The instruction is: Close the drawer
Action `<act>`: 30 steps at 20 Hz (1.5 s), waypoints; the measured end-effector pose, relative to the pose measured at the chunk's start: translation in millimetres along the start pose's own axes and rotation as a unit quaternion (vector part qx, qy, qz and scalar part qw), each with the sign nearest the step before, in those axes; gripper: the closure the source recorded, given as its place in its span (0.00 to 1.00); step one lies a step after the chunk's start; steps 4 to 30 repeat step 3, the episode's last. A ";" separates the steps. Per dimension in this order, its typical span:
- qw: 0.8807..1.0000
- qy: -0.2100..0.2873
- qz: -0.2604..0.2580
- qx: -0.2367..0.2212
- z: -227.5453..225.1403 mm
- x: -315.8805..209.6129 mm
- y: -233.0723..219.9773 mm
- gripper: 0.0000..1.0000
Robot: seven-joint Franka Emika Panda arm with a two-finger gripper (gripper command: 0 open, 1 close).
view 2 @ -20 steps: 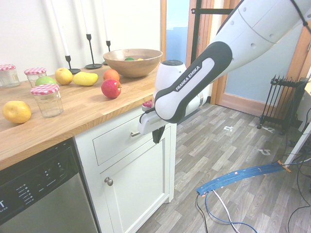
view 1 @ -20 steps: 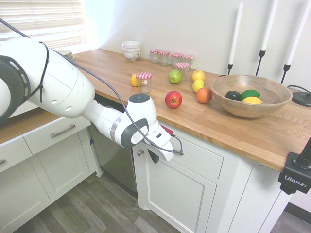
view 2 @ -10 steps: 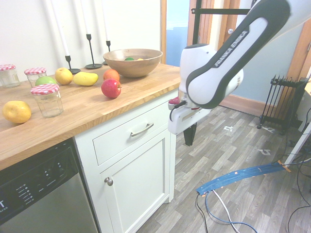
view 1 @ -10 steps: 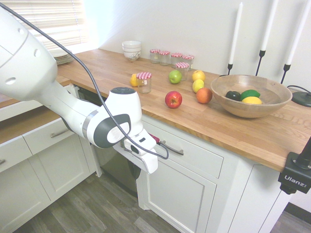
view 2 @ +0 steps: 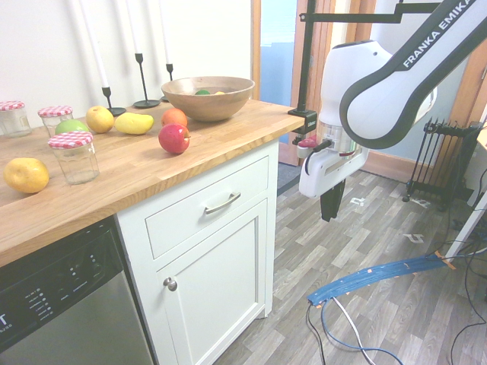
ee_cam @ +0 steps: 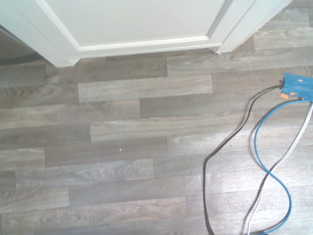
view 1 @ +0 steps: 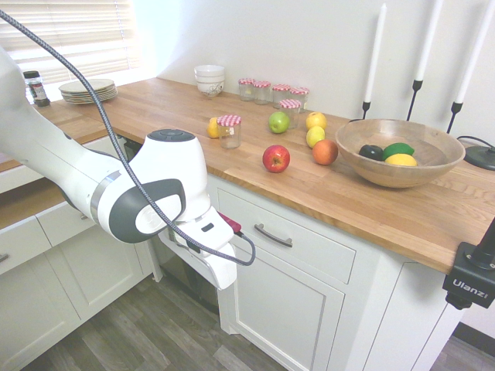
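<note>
The drawer (view 1: 309, 246) sits under the wooden countertop with its white front flush with the cabinet face and its curved silver handle (view 1: 273, 235) free. From the other side the same drawer (view 2: 190, 217) and handle (view 2: 222, 203) look pushed fully in. My gripper (view 2: 332, 216) hangs over the floor to the right of the cabinet, well apart from the drawer and pointing down with nothing in it. Its dark tip reads as one shape. In the first exterior view the white hand (view 1: 207, 259) shows, in front of the dishwasher.
A panelled cabinet door (view 2: 217, 289) is below the drawer and a dishwasher (view 2: 61, 304) beside it. On the countertop (view 1: 371, 209) are a red apple (view 1: 276, 158), other fruit, jars, a wooden bowl (view 1: 400, 153) and candlesticks. A radiator (view 2: 441, 163) stands at the far right.
My arm has swung away from the drawer front, out over the floor. The drawer, which the hand was against a second ago, now stands alone and flush.
</note>
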State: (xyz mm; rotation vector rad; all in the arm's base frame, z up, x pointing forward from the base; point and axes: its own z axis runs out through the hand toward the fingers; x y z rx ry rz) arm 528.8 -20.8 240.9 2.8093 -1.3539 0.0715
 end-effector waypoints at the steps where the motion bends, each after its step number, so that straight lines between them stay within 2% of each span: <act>1: 1.000 0.000 0.000 0.000 0.3 -0.2 0.2 0.00; 30: 1.000 -0.001 -0.001 0.001 0.9 -1.2 0.0 0.00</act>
